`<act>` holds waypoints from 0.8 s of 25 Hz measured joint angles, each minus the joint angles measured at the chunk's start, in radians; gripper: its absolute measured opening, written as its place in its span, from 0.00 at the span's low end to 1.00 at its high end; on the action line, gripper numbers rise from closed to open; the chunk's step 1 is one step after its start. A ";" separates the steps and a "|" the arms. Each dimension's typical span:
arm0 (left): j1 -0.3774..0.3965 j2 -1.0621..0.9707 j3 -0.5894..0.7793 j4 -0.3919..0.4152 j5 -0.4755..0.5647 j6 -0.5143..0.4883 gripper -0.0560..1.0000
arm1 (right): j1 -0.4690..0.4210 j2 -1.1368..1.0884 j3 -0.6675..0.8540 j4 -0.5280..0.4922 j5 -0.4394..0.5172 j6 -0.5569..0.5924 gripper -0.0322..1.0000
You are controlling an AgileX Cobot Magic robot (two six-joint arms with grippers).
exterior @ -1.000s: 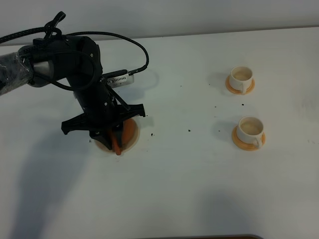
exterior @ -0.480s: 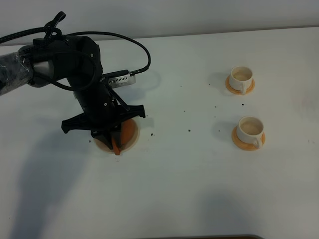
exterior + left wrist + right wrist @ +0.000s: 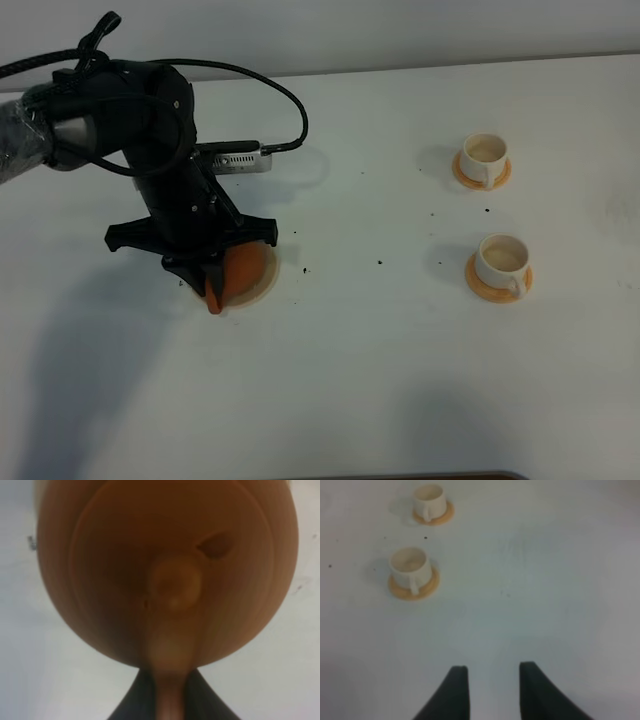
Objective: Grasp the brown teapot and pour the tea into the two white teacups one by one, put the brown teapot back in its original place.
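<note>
The brown teapot (image 3: 248, 266) sits on its pale coaster, the original place (image 3: 268, 288), at the left of the table. My left gripper (image 3: 213, 287) reaches down over it and is shut on the stubby handle (image 3: 169, 677). The left wrist view is filled by the brown teapot (image 3: 165, 555) with its lid knob (image 3: 175, 584). The two white teacups (image 3: 487, 155) (image 3: 501, 259) stand on orange saucers at the right, far from the pot. In the right wrist view my right gripper (image 3: 492, 690) hangs open above bare table, the teacups (image 3: 410, 566) (image 3: 429, 500) ahead of it. The tea is out of view.
The white table (image 3: 380, 370) carries a few small dark specks (image 3: 380, 262) between the pot and the cups. A black cable (image 3: 285, 100) loops from the left arm over the table behind the pot. The table's far edge runs along the top.
The left jaws have closed onto the teapot's handle. The left arm has shifted slightly to the left with the pot. The cups have not moved.
</note>
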 joint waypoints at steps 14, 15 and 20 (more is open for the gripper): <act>0.000 -0.059 0.000 0.097 0.003 0.048 0.16 | 0.000 0.000 0.000 0.000 0.000 0.000 0.26; 0.000 -0.065 0.000 0.102 -0.004 0.064 0.16 | 0.000 0.000 0.000 0.000 0.000 0.000 0.26; 0.000 -0.101 0.000 0.105 -0.051 0.224 0.16 | 0.000 0.000 0.000 0.000 0.000 0.000 0.26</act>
